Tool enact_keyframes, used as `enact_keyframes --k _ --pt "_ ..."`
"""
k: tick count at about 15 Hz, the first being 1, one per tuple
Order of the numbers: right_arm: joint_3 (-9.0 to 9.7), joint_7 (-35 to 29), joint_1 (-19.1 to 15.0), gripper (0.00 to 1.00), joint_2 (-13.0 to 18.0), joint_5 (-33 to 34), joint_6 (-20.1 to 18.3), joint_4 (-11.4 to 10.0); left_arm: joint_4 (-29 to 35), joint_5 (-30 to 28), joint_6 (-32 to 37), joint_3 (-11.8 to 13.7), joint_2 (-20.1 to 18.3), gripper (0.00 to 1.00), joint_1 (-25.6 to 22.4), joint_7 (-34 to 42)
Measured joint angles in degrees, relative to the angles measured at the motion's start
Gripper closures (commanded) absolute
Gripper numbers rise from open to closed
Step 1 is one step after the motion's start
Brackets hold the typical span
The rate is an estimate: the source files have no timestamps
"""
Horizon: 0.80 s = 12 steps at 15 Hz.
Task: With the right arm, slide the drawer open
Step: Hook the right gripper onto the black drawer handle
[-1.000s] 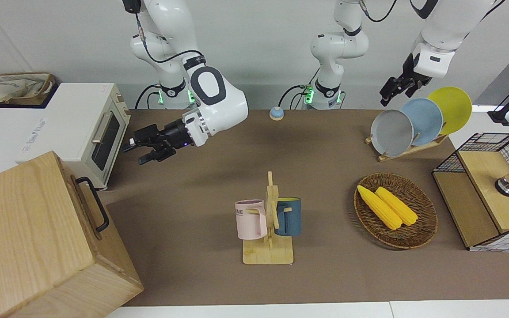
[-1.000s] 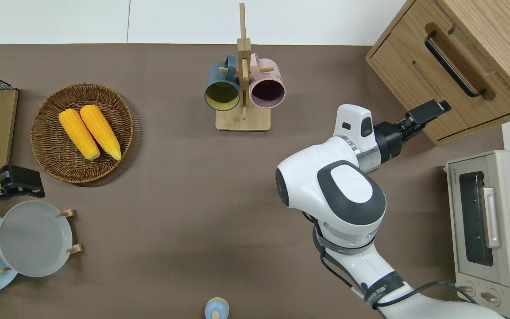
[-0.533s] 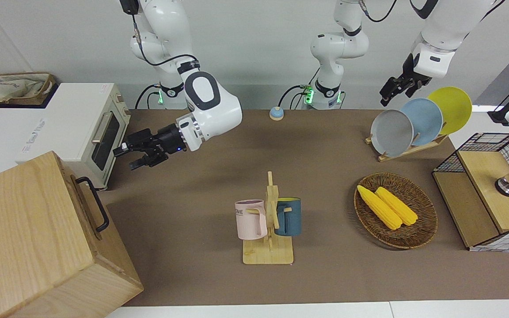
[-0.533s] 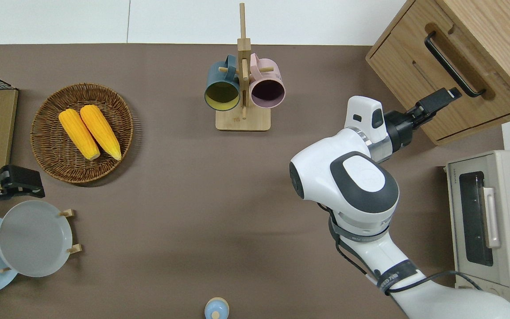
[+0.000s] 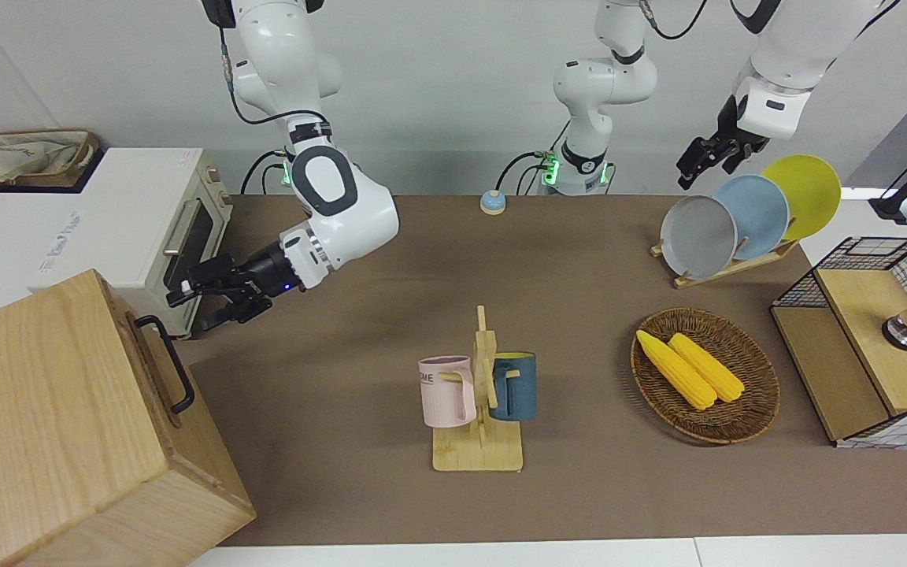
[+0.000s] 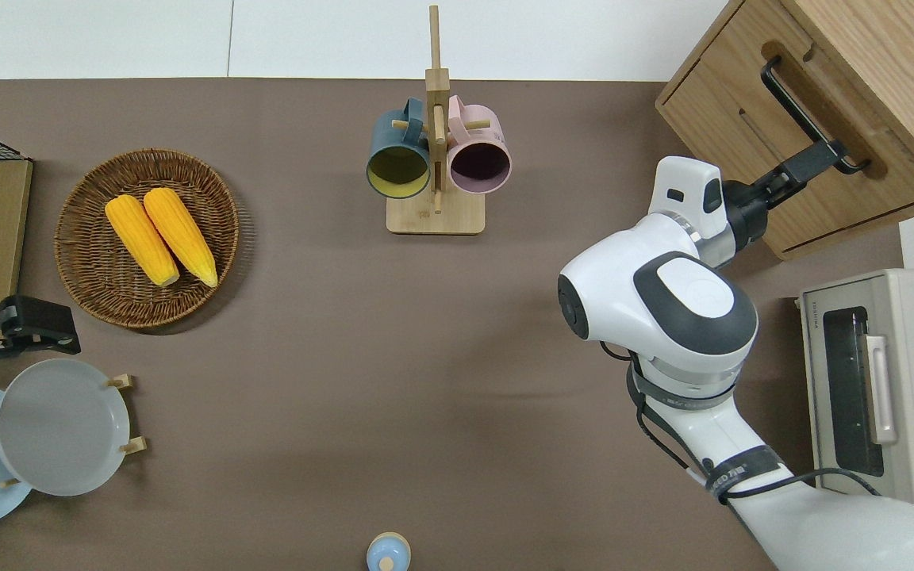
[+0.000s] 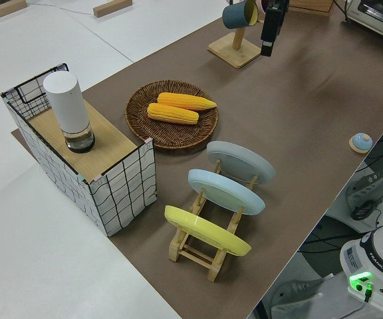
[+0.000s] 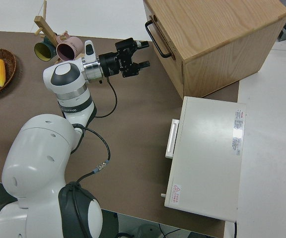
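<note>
The drawer (image 6: 778, 119) sits shut in the front of a pale wooden box (image 5: 44, 409) at the right arm's end of the table. Its black bar handle (image 6: 806, 115) also shows in the front view (image 5: 168, 364) and the right side view (image 8: 158, 37). My right gripper (image 6: 818, 152) is open and level. It points at the end of the handle nearer to the robots and stops just short of it with nothing between its fingers (image 8: 143, 44). The left arm is parked, with its gripper (image 5: 697, 161) raised.
A white toaster oven (image 6: 877, 388) stands beside the box, nearer to the robots. A mug rack (image 6: 435, 159) with two mugs stands mid-table. A corn basket (image 6: 147, 238), a plate rack (image 6: 60, 428) and a wire-mesh rack (image 5: 871, 339) are toward the left arm's end.
The right arm has swung toward the wooden box, bringing its open gripper from over the table to just short of the drawer handle. The left arm has not moved.
</note>
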<state>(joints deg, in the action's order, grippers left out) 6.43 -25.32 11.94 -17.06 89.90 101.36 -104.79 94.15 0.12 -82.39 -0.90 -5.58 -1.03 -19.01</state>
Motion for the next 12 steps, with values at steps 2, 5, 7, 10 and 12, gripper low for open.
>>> enact_keyframes --k 2,5,7,10,12 --pt "-0.31 -0.1 -0.2 0.025 0.0 0.5 0.7 0.0 0.0 0.0 0.0 0.0 0.0 0.01 0.0 0.0" --pt "-1.35 -0.1 -0.3 0.034 0.0 2.4 2.1 0.0 0.0 0.0 0.0 0.0 0.0 0.01 0.0 0.0" --pt "-2.4 -0.5 -0.4 0.038 -0.1 3.5 3.6 0.0 0.0 0.0 0.0 0.0 0.0 0.01 0.0 0.0" --pt "-3.42 -0.8 -0.7 0.075 -0.3 4.7 5.4 0.0 0.0 0.0 0.0 0.0 0.0 0.01 0.0 0.0" --pt "-3.78 -1.1 -0.8 0.14 -0.6 4.9 6.2 0.0 0.0 0.0 0.0 0.0 0.0 0.01 0.0 0.0"
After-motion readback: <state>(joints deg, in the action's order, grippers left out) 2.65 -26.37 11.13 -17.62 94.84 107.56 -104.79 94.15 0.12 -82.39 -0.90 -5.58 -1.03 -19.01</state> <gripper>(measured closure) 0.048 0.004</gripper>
